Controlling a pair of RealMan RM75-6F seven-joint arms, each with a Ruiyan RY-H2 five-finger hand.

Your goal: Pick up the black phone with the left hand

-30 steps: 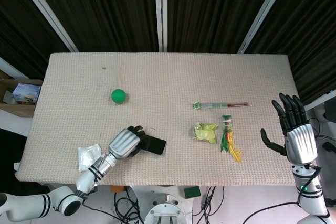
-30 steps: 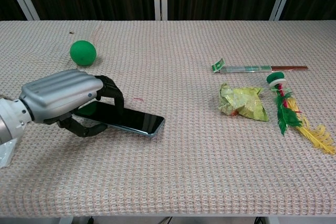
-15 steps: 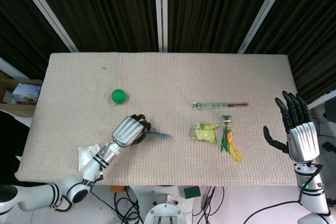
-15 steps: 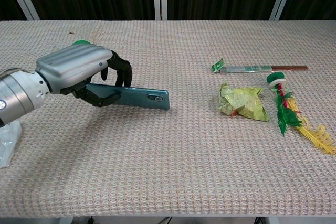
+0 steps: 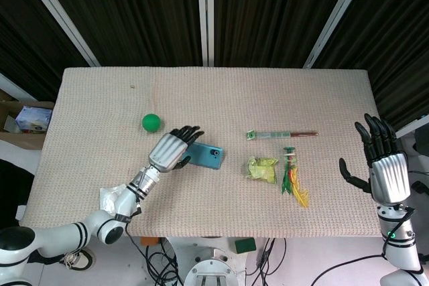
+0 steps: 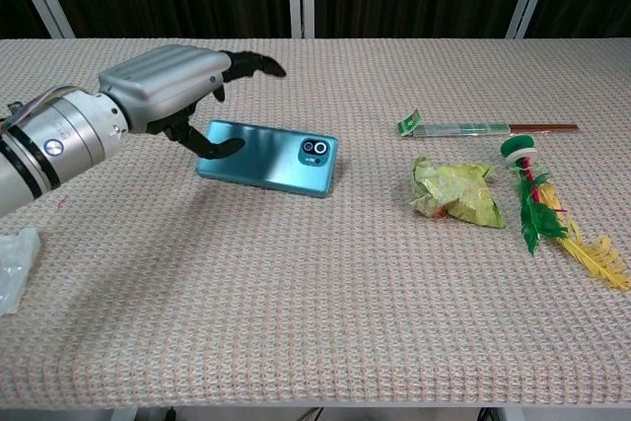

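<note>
The left hand is open over the black phone at its near end: the thumb lies across the teal back while the other fingers reach out straight above it, and the far end with the camera lens sticks out past the fingertips. In the chest view the phone lies on the table, back side up. The head view shows the same hand with the phone jutting out beyond its fingertips.

Behind the hand, on the far side of its knuckles, a green ball rests on the cloth. Back along the forearm, near the table's front edge, lies a crumpled clear plastic wrapper.

Well beyond the phone's far end sit a crumpled yellow-green wrapper, a green and yellow feather shuttlecock just beside it, and a packet of chopsticks farther back.

The right hand hangs off the table's far end, holding nothing, fingers spread and pointing up.
</note>
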